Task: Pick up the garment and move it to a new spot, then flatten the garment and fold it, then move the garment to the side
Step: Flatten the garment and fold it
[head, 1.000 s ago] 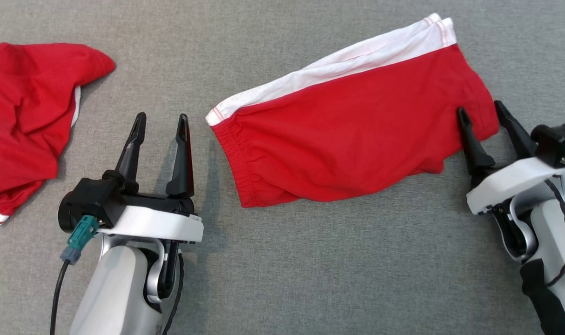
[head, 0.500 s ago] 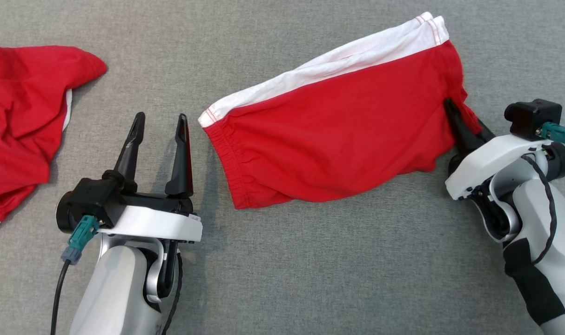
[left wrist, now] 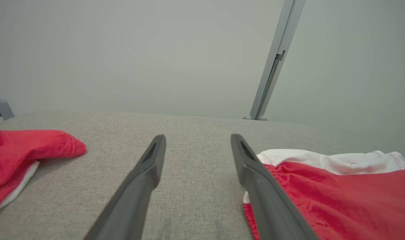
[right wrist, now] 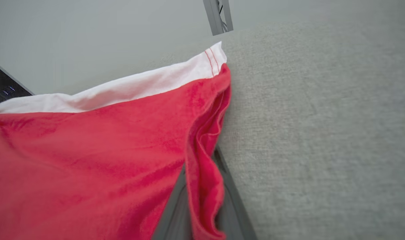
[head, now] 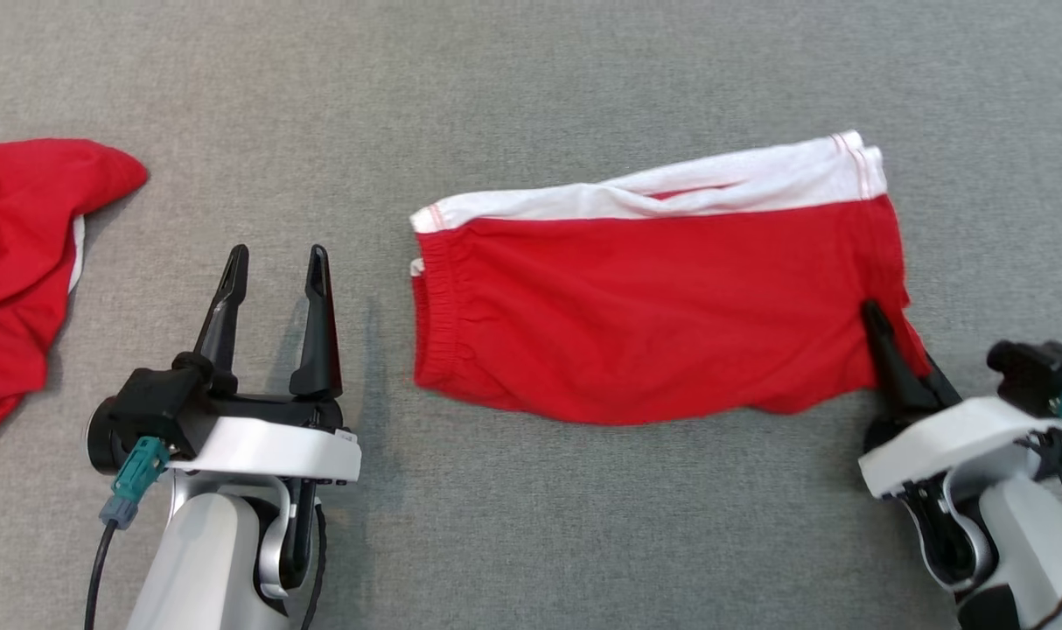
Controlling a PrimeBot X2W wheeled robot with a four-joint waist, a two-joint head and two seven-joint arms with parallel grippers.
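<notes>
One end of the crosswise red-and-white cloth shorts (head: 653, 324) sat pinched in the right gripper (head: 874, 317); the left gripper (head: 277, 255) gaped empty near the other.

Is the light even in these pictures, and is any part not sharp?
Head view: even light, no glare; the left tool casts a faint shadow to its right on the grey surface. Right wrist view: the red shorts near the lens look soft. Left wrist view: its fingers look slightly soft.
</notes>
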